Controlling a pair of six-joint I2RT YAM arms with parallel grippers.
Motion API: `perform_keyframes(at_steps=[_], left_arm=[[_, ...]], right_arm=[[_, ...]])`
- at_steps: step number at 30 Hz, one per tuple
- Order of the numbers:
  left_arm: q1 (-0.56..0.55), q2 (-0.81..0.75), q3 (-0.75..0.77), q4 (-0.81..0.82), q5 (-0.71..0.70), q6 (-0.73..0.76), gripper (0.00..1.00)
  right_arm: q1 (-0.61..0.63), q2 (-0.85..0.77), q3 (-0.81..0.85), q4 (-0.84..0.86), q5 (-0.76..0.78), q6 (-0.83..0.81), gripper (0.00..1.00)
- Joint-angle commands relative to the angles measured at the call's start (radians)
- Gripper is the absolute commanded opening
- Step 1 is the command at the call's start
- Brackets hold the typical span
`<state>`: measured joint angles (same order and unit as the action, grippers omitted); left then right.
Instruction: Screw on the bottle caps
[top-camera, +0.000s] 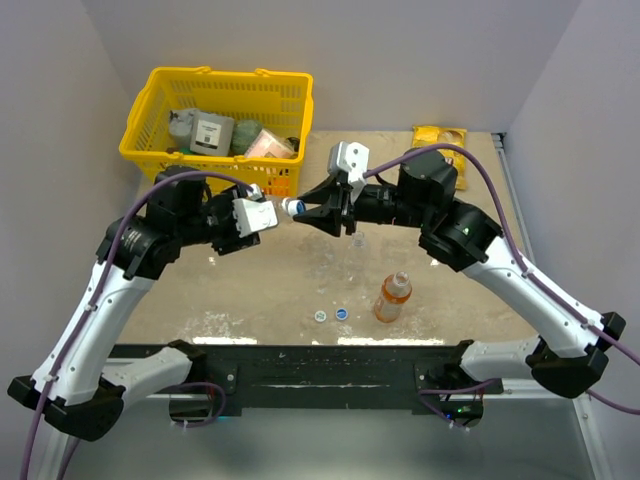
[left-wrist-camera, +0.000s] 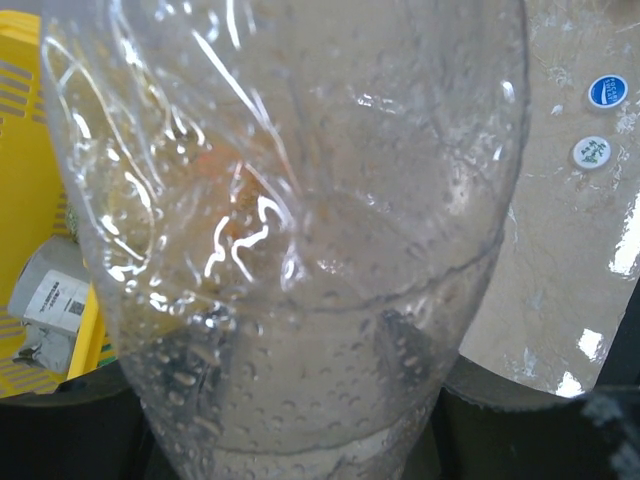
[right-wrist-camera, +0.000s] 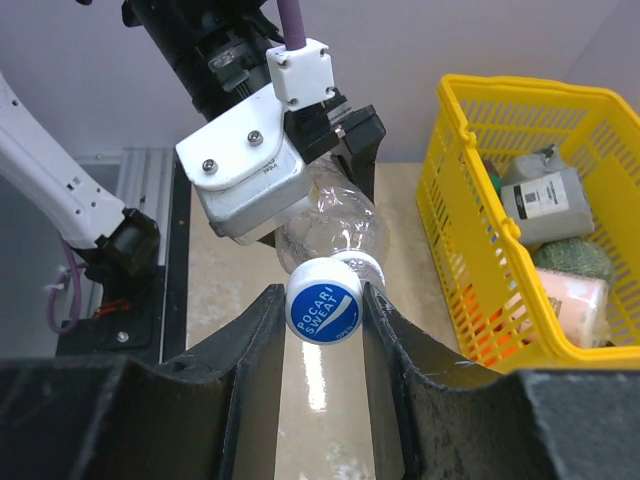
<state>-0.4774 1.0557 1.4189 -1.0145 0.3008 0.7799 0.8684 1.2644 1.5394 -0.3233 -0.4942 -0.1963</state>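
Both arms bend inward and meet tip to tip. The left gripper (top-camera: 262, 214) clamps a clear bottle (left-wrist-camera: 300, 250), and the right gripper (right-wrist-camera: 322, 298) pinches its blue cap (right-wrist-camera: 324, 306).

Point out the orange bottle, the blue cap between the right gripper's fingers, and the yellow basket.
orange bottle (top-camera: 392, 298), top external view, its body.
blue cap (right-wrist-camera: 325, 313), right wrist view, its printed top.
yellow basket (top-camera: 230, 73), top external view, its far rim.

right hand (right-wrist-camera: 319, 312) | pinching blue cap (right-wrist-camera: 323, 300) | apparently on clear bottle (right-wrist-camera: 335, 228)

arms (top-camera: 85, 310): wht links, blk joints | cables (top-camera: 130, 222): purple | R hand (right-wrist-camera: 322, 302): blk | wrist box (right-wrist-camera: 245, 170): wht
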Motion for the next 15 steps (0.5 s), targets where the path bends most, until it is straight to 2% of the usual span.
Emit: perform_keyframes(at_steps=[1, 15], left_arm=[[0.002, -0.059, -0.023, 0.126, 0.021, -0.045, 0.0], [0.005, -0.114, -0.097, 0.142, 0.014, -0.002, 0.0]], right_arm=[[0.001, -0.031, -0.048, 0.069, -0.05, 0.074, 0.0], [-0.058, -0.022, -0.025, 0.084, -0.046, 0.072, 0.0]])
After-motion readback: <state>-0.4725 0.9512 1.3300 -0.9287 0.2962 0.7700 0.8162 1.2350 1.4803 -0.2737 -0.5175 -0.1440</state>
